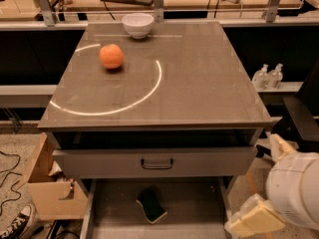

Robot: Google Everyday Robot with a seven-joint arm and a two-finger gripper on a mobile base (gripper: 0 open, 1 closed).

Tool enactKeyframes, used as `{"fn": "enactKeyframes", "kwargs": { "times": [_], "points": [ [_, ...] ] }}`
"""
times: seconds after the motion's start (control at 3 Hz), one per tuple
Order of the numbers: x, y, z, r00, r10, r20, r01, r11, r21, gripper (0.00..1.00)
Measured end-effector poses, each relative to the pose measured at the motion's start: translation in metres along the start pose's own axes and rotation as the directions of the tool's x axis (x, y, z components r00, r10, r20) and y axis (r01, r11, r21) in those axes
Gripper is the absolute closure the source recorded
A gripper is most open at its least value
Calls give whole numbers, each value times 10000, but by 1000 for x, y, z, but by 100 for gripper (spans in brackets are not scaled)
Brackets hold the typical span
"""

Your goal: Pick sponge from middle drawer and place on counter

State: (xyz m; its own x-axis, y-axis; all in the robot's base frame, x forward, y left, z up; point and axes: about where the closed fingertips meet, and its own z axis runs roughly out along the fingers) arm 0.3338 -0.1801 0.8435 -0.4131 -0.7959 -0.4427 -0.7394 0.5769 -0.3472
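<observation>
The sponge (151, 204), dark green over pale yellow foam, lies on the grey floor of the open middle drawer (194, 208) at the bottom of the view, left of its centre. The counter (199, 83) is the grey-brown top with a white arc line. My gripper (265, 183) is at the lower right, outside the drawer's right wall and to the right of the sponge. Its pale fingers (251, 220) are spread apart and hold nothing.
An orange fruit (111, 56) and a white bowl (138, 24) sit on the counter's far left part. A grey drawer front with a dark handle (157, 162) hangs over the open drawer. A cardboard box (50, 193) stands at the left, bottles (266, 76) at the right.
</observation>
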Motion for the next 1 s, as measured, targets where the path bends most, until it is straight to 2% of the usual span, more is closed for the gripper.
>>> {"fn": "enactKeyframes", "kwargs": {
  "times": [0.33,0.67,1.0],
  "points": [
    [6,30,65,9979,646,-31,-647,9971,-400,0],
    [15,54,122,9937,1117,45,-1113,9923,-538,0],
    [22,69,160,9874,1540,357,-1524,9873,-449,0]
  ]
}}
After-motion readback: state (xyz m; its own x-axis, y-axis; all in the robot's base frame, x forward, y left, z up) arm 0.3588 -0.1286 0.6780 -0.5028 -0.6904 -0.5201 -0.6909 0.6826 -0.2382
